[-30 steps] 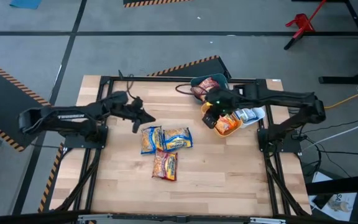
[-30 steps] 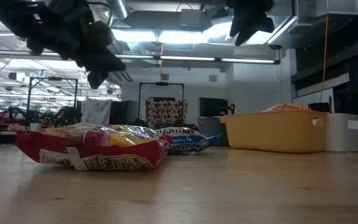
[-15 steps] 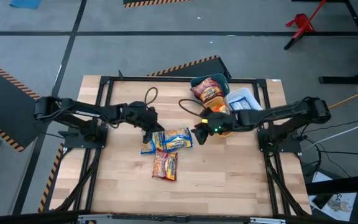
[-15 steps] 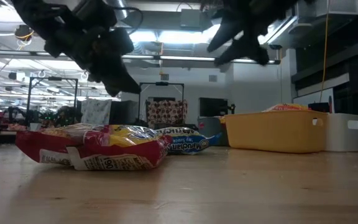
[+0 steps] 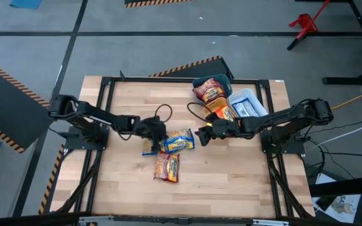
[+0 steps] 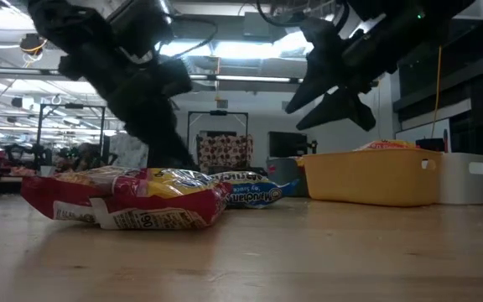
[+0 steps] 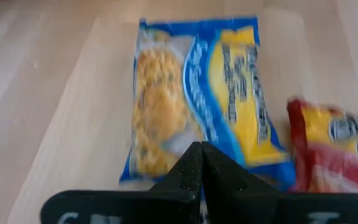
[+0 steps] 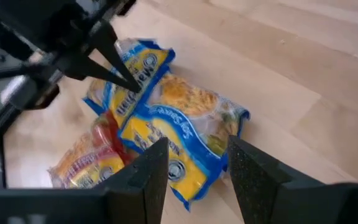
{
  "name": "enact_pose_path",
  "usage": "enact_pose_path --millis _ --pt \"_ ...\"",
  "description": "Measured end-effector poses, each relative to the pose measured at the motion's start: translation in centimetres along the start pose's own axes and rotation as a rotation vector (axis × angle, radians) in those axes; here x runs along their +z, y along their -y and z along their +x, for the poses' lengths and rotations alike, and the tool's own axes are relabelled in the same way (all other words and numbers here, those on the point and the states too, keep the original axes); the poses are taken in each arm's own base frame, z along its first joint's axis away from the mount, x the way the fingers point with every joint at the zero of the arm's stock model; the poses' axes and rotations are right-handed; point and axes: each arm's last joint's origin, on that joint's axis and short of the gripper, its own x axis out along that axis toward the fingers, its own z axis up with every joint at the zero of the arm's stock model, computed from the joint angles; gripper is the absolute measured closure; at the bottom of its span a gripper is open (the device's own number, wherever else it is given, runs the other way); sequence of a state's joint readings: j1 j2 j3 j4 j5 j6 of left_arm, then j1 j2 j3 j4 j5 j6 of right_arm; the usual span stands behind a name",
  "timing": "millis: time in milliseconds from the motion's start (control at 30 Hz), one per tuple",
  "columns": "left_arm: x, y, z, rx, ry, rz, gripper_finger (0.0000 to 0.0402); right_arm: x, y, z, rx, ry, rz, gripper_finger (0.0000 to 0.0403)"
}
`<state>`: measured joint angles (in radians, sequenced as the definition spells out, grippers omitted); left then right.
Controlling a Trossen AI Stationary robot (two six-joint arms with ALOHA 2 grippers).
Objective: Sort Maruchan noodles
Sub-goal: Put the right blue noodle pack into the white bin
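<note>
Blue-and-yellow packets: two lie mid-table side by side, touching or slightly overlapping, left packet (image 5: 149,144) and right packet (image 5: 179,140). A red packet (image 5: 167,167) sits just in front of them, nearer the table's front edge.

Left gripper (image 5: 156,133) is down over the left packet, fingers pressed fully together, nothing between them. In the left wrist view the closed tips (image 7: 200,163) sit over the near edge of the right packet; can't tell whether they touch it. Red packet (image 7: 337,152) is just beside it in that view.

Right gripper (image 5: 201,134) hovers just beside the right packet's bin-side edge, above the table. Fingers partly open, gap empty, holding nothing. Right wrist view: the packet (image 8: 185,134) lies ahead of and below the two fingers (image 8: 143,171), not between them; the left gripper's closed tips (image 8: 120,68) point onto the other blue packet (image 8: 129,78).

Bins at the table's back right: teal bin (image 5: 201,83) with a dark red packet (image 5: 210,90) in it, yellow bin (image 5: 210,107) with an orange packet (image 5: 227,113), white bin (image 5: 244,95) with blue packets (image 5: 250,108).

Low view: red packet (image 6: 124,201) closest, blue one (image 6: 246,191) behind it, both flat on the wood.
</note>
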<state>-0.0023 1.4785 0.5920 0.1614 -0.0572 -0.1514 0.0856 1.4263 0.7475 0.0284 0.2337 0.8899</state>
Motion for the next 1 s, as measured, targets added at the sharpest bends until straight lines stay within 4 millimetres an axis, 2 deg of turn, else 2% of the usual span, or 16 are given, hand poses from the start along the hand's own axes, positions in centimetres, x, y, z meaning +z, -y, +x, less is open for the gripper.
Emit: enact_pose_path --millis 167,300,700,900,1000 --pt "0.9 0.6 2.1 0.036 -0.048 0.025 0.0401 -0.1 0.0 0.0 0.003 -0.011 -0.028 0.0253" --pt "0.9 0.7 3.6 0.017 -0.098 -0.056 0.0401 -0.2 0.0 0.0 0.024 -0.038 -0.032 0.0253" --pt "0.5 1.1 3.3 0.068 -0.124 -0.131 0.0401 -0.4 0.1 0.3 0.020 -0.071 -0.021 0.0250" --pt "0.4 1.1 3.3 0.065 -0.134 -0.145 0.0401 -1.1 0.4 1.2 0.009 -0.120 0.016 0.0196" --pt "0.6 1.2 2.4 0.062 -0.135 -0.140 0.0401 -1.5 0.7 1.7 -0.012 -0.139 0.023 0.0163"
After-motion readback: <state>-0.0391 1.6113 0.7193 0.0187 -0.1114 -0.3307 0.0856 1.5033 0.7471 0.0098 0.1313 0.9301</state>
